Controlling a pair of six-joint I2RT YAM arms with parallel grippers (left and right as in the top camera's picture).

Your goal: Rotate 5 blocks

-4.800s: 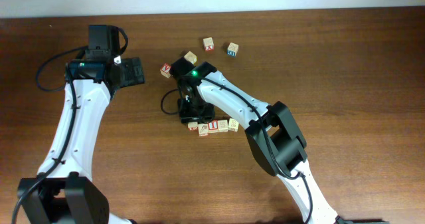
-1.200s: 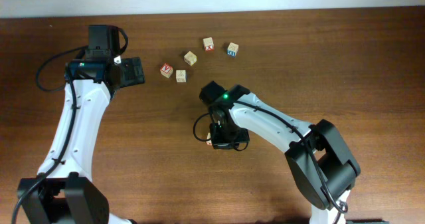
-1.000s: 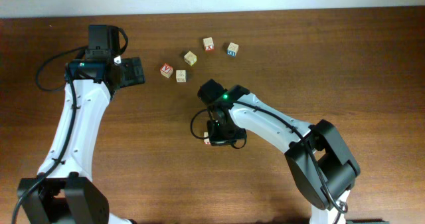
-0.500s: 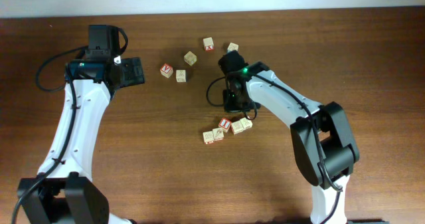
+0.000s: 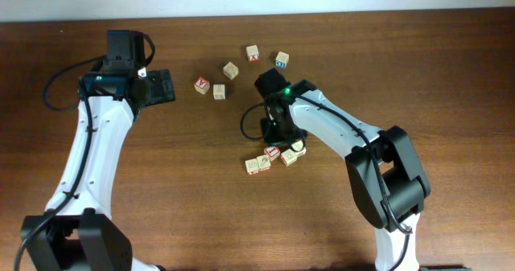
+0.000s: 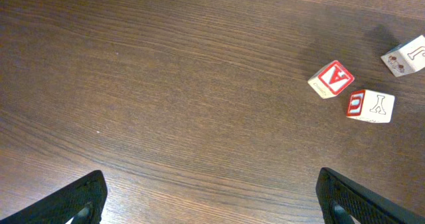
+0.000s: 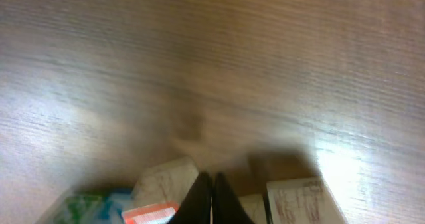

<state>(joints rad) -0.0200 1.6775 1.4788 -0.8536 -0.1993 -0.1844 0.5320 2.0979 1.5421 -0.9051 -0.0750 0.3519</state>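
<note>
Near table centre, at six o'clock of the right gripper (image 5: 279, 139), lie the five small pale wooden alphabet cubes (image 5: 273, 153). They are bunched in a ragged row running from eight o'clock to two o'clock, and neighbours touch or nearly touch. One top face is red-framed; the others are pale with faint prints.

Judgement on handling: each cube is light, rigid and not fragile. Its smooth faces should slide or spin readily on the dark brown wooden table (image 5: 451, 78) under a gentle nudge. A hold is best taken across two opposite flat side faces. A turn by pushing is best applied off centre, near a corner. The crowding leaves little room for a finger between neighbours.

Jaws, left to right:
- **Left gripper** (image 5: 158, 86), at ten o'clock of the table: the jaws are spread fully wide with nothing between them. Its wrist view shows only bare wood between the fingertips, and three other wooden cubes (image 6: 331, 78), one red-framed, lie well off at two o'clock.
- **Right gripper:** the jaws are pressed together and hold nothing. Its blurred wrist view shows the joined tips pointing down between two of the cubes. Whether the tips touch either cube cannot be told.
</note>
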